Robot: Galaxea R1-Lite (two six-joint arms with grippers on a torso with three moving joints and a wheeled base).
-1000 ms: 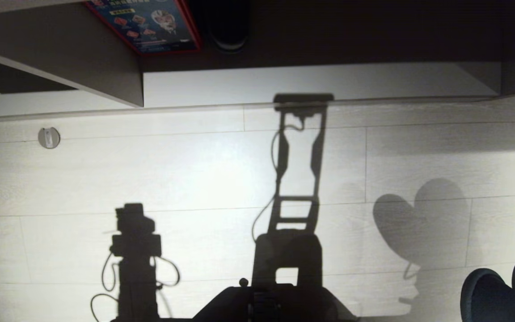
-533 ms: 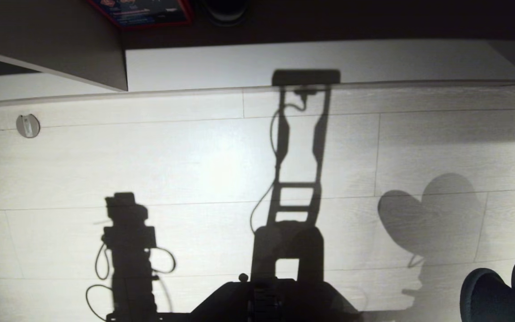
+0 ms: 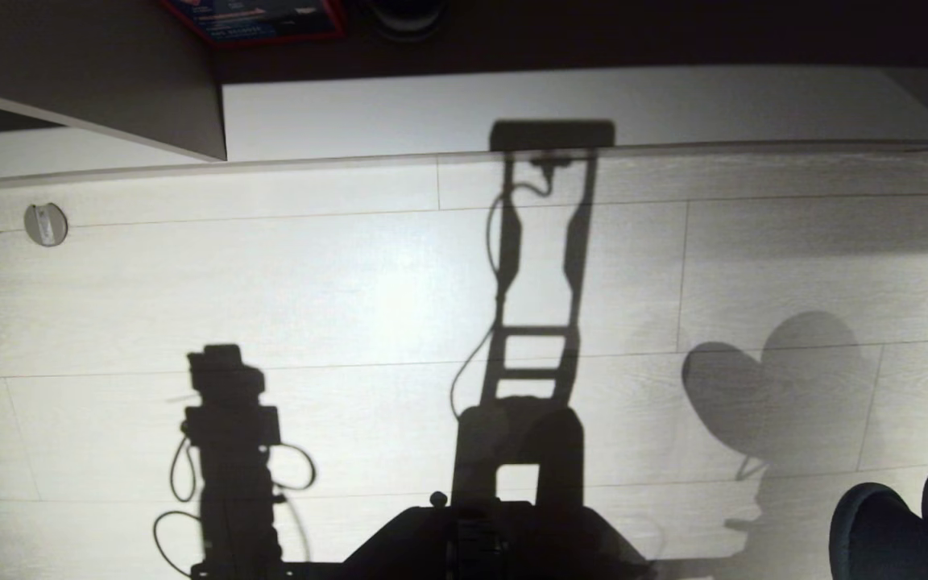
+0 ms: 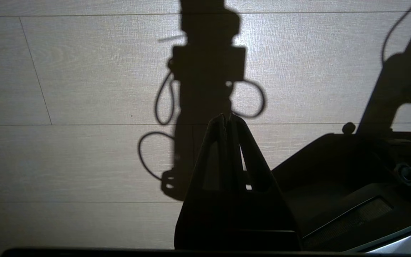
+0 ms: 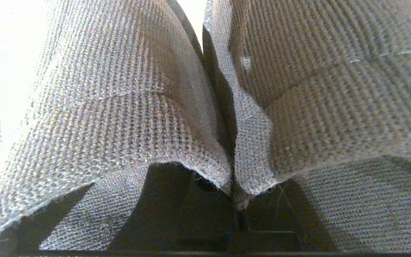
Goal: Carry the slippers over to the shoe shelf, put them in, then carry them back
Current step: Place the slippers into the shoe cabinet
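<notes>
Right hand (image 5: 239, 210) clamped on the slippers (image 5: 127, 107), left hand (image 4: 227, 117) together, shoe shelf (image 3: 593, 105) ahead

**Both arms held above the floor, right gripper clamped on the pair**

The left gripper (image 4: 227, 119) hung empty above the floor, its two fingers pressed together at the tips. The right gripper (image 5: 239, 210) was pinched tight on the slippers (image 5: 205, 107), gripping the two inner edges side by side so both toes stood out ahead of it. In the head view only those toes showed, at the lower right corner.
</notes>
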